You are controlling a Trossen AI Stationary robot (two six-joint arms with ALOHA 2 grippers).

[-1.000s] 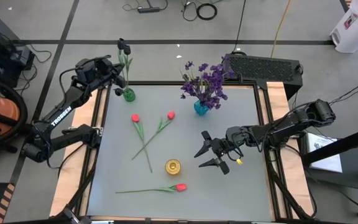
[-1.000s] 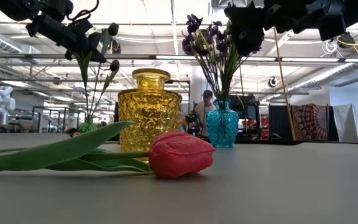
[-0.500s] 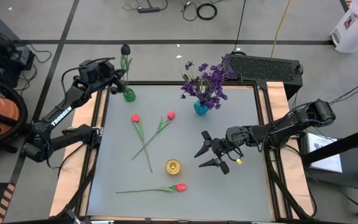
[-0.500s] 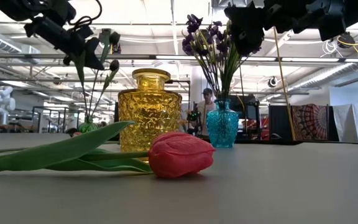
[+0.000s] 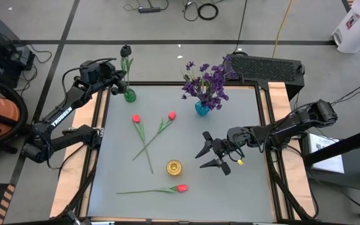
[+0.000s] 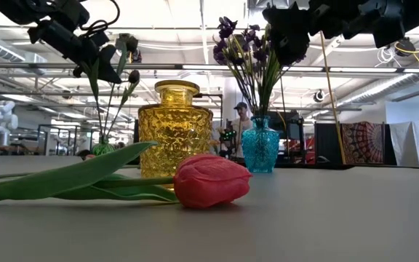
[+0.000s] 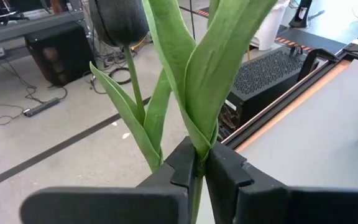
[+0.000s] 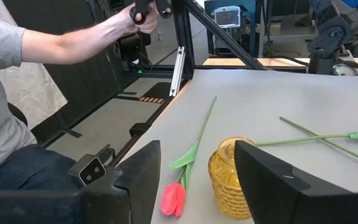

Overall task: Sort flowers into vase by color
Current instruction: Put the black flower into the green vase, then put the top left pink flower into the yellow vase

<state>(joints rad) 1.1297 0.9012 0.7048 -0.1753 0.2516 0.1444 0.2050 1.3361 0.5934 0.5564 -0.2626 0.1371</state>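
A near-black tulip [image 7: 120, 18] stands with its stem down in the small green vase [image 5: 129, 95] at the table's far left corner. My left gripper [image 5: 119, 83] is beside it, shut on the stem above the vase. A second dark bud [image 6: 134, 76] shows lower. The purple flowers [image 5: 206, 84] stand in the blue vase [image 5: 202, 108]. Three red-pink tulips [image 5: 136, 117] [image 5: 172, 115] [image 5: 180, 187] lie flat on the grey table. My right gripper [image 5: 210, 156] hangs open above the table, right of the yellow vase [image 5: 174, 167], with nothing between its fingers. My left gripper pinches the near-black tulip's stem [image 7: 199, 163] between its two fingers, just where the leaves branch off. The fingers [image 7: 185, 168] come nearly level from the table's left side and lie across the stem. The tulip stands about upright, its lower end in the green vase.
The yellow glass vase [image 6: 174, 131] stands near the table's middle front, with a red-pink tulip [image 6: 211, 180] lying before it. A black box [image 5: 264, 67] sits beyond the far right corner. A person's arm [image 8: 73, 37] shows beyond the table in the right wrist view.
My left gripper has tipped downward a little at the green vase. The near-black tulip in it has swung with it: its bud has shifted slightly toward the table and the stem stands straighter. My right gripper has kept still.
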